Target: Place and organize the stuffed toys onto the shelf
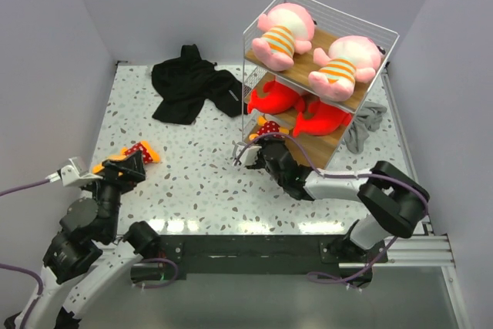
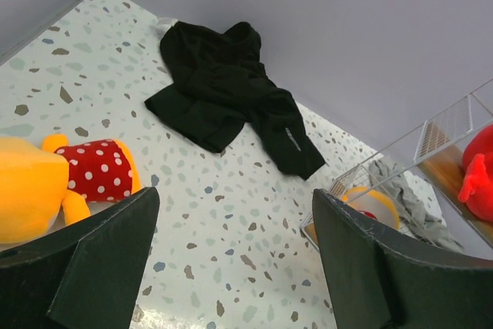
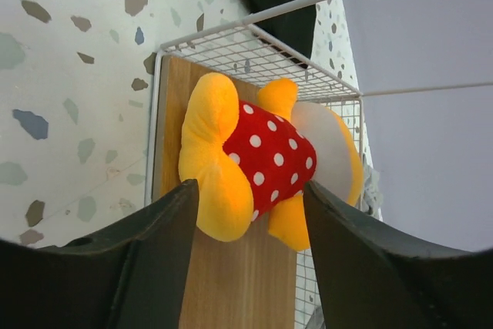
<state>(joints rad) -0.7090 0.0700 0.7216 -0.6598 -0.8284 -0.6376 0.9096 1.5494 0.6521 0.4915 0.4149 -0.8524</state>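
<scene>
The tabletop [image 1: 200, 167] is carrying everything. At its far right the shelf [image 1: 306, 59] is standing with five toys aboard, so the task is looking nearly done, and the step in hand appears to be the setting down of the fifth.

The black garment [image 1: 191, 86] is lying at the back, left of centre, close to the shelf's left side. The grey cloth [image 1: 363, 125] is bunching just behind the shelf's right side. Neither is blocking a working path.

Two pink toys [image 1: 283, 32] are filling the top board and two red toys [image 1: 273, 98] the middle one. One orange-yellow toy [image 3: 262, 159] is lying on the bottom board near a front corner, close to the wire rim. The right fingers [image 3: 154, 244] are standing parted on either side of its legs, not visibly pinching, so it seems to be resting by itself.

The second orange-yellow toy [image 2: 54, 182] is lying on the tabletop at the near left, just beside the left fingers [image 2: 100, 252]. These are spreading wide with nothing between them.

Next, the right arm is probably needing to back out low and straight, since the middle board is overhanging and the wires are hemming the corner. The left fingers are needing to close on the last toy. Open tabletop is stretching between it and the shelf, and bare board is showing beside the placed toy.
</scene>
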